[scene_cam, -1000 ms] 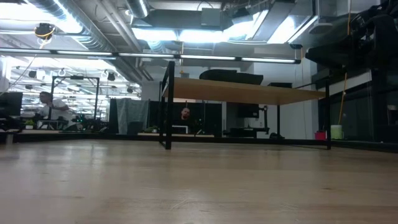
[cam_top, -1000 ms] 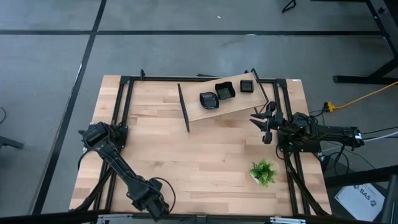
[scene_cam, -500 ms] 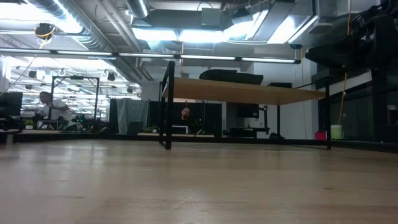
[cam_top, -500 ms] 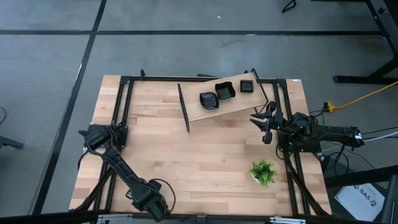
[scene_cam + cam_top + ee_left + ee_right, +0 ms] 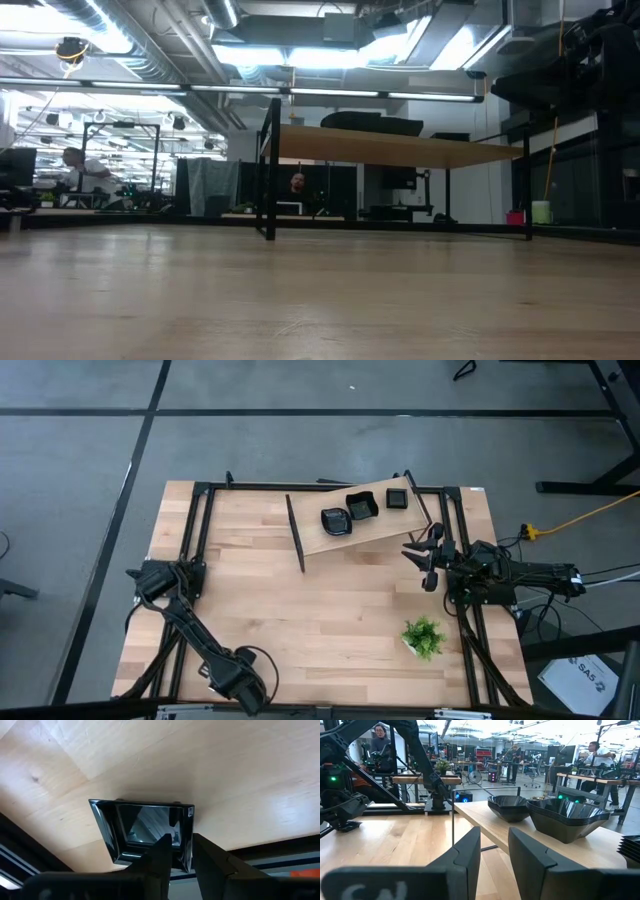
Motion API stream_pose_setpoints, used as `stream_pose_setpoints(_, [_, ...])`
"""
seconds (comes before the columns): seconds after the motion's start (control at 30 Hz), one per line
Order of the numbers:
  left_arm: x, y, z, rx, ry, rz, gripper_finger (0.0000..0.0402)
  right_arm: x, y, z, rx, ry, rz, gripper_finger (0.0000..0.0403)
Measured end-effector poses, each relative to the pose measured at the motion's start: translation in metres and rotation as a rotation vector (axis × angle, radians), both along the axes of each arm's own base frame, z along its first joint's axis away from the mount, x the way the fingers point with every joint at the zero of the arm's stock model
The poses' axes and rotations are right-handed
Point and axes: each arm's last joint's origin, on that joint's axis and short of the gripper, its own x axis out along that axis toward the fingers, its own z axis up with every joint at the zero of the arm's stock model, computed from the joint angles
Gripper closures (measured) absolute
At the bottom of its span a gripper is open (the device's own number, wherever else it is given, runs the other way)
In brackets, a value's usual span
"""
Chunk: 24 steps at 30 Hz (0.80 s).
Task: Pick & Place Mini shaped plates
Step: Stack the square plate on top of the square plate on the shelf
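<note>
3 stacks of small glossy black dishes (image 5: pixel 361 506) sit in a row on the raised light wooden shelf (image 5: pixel 322 544) at the far side of the pale wooden table (image 5: pixel 330 600) in the high view. My right gripper (image 5: pixel 428 555) hangs just beside the shelf's right end, and my left gripper (image 5: pixel 238 685) is down at the table's near left edge. 1 small green potted plant (image 5: pixel 424 637) stands near the right side.

Low view: the shelf (image 5: pixel 390 148) shows edge-on, with dark dishes (image 5: pixel 370 123) on top.

Left wrist view: my left gripper (image 5: pixel 181 842) straddles 1 wall of a glossy black square dish (image 5: pixel 140 830), 1 finger inside and 1 outside, above the table's edge.

Right wrist view: my right gripper (image 5: pixel 495 845) holds nothing, its 2 fingers narrowly apart, facing along the shelf (image 5: pixel 485 820), where the stacks (image 5: pixel 565 820) stand.
</note>
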Motion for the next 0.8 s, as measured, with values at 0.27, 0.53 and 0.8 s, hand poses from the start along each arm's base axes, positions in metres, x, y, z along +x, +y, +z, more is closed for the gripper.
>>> stream_pose_setpoints(0.27, [-0.0026, 0.0032, 0.0000, 0.029, 0.025, -0.012, 0.0353, 0.0000, 0.0000, 0.0000, 0.000, 0.000, 0.000, 0.0302])
stream_pose_setpoints(0.53, [-0.0029, 0.0034, -0.0003, 0.025, 0.027, -0.025, 0.0396, 0.0000, 0.0000, 0.0000, 0.000, 0.000, 0.000, 0.0302])
stream_pose_setpoints(0.8, [-0.0022, 0.0070, 0.0005, 0.032, -0.030, -0.131, 0.0398, 0.0000, 0.0000, 0.0000, 0.000, 0.000, 0.000, 0.0302])
